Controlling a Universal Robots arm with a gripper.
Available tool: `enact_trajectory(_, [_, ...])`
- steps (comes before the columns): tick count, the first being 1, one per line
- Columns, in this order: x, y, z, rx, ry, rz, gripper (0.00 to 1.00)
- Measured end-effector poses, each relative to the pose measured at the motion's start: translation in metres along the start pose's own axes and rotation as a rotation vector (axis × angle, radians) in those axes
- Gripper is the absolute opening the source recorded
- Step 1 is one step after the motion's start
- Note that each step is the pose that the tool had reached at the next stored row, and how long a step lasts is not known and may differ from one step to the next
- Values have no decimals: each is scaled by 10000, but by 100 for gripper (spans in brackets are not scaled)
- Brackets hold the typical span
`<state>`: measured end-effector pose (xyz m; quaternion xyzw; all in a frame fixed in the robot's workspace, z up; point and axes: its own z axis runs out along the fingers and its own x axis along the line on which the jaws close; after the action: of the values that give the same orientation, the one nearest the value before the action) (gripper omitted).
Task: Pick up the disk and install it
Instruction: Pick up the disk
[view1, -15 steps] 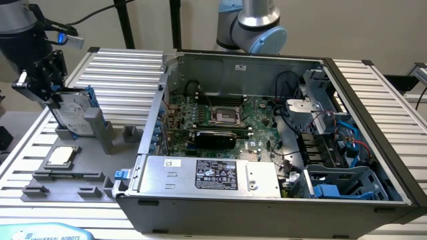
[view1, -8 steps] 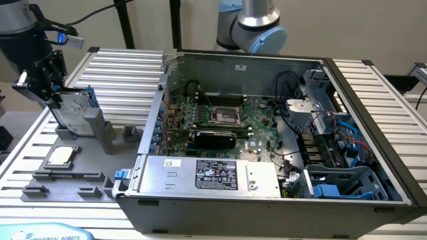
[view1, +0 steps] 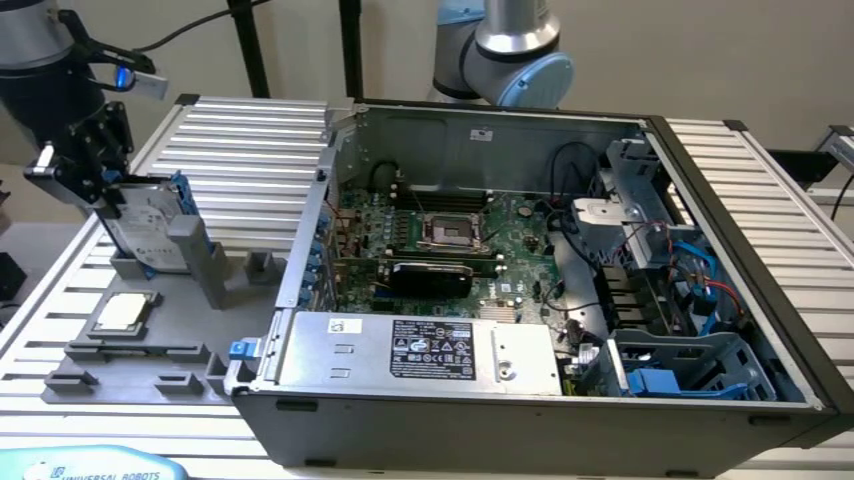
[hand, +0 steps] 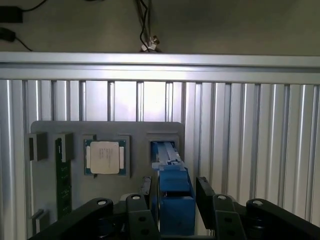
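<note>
Disk (view1: 144, 228) (hand: 175, 202) stood on its edge in a slot of the grey holder (view1: 134, 352) (hand: 50, 131), at the exterior view's left. It leaned slightly, with its labelled silver face and blue carrier frame showing above the slot. It had not yet left the holder: in the wrist view its far end sat in the slot. The gripper (view1: 110, 195) (hand: 174, 183) was down over the top edge of the disk, one jaw on each side of the blue frame and very close to it. Whether it pressed on the frame or stood just clear could not be told. Near the disk's slot, a square CPU chip (view1: 118, 312) (hand: 105, 157) lay flat in its own recess of the holder. The holder rested on a ribbed metal table (view1: 240, 140) (hand: 250, 150), just beside the open computer case (view1: 747, 230). Inside the case, a motherboard (view1: 441, 225) and a silver box with a black label (view1: 427, 350) lay exposed.
</note>
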<state>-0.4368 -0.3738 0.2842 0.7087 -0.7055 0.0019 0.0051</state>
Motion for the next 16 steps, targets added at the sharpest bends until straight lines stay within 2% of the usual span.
enact_trajectory(6, [1, 0, 4, 1, 65, -1, 48])
enact_trajectory(16, [0, -3, 5, -1, 86, 1, 46])
